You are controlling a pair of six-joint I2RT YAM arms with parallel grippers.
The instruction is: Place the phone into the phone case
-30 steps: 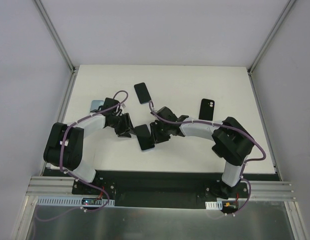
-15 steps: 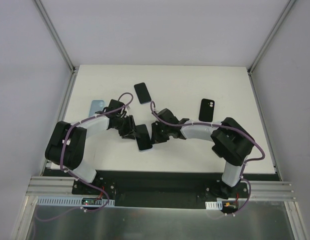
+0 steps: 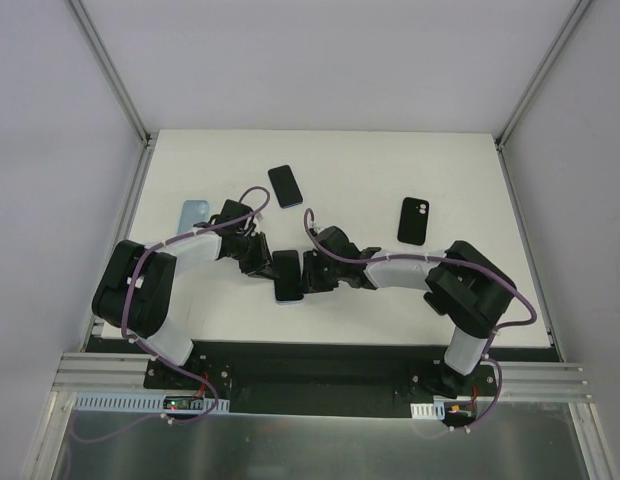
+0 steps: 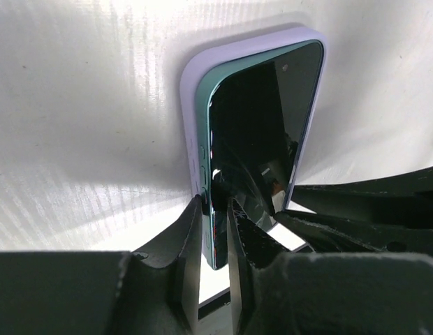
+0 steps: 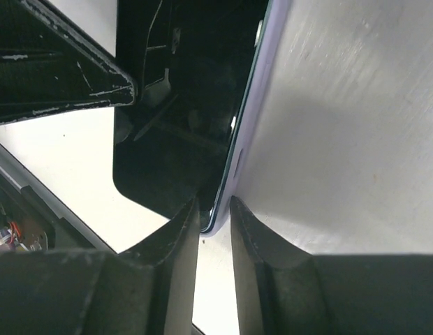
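**White bench, phone pinched from two sides**

Grey walls enclose a white bench (image 3: 390,160), and the phone (image 3: 287,275) is seen near its middle, slightly toward 6 o'clock, between the two arms. From the 9 o'clock side it is met by the left arm (image 3: 180,250), from the 3 o'clock side by the right arm (image 3: 400,265).

In the left wrist view the phone (image 4: 265,132), teal-framed and dark-screened, is shown resting in a lilac phone case (image 4: 192,77). Its far end is seated, while its near long edge stands proud of the case wall. The left jaws are drawn almost together on that raised edge.

In the right wrist view the right jaws are closed narrowly over the opposite rim of the lilac phone case (image 5: 262,105), beside the screen.

Elsewhere a black handset or case (image 3: 284,186) is laid at 12 o'clock, a black phone case (image 3: 413,220) at 2 o'clock, and a pale blue one (image 3: 194,213) at 10 o'clock.
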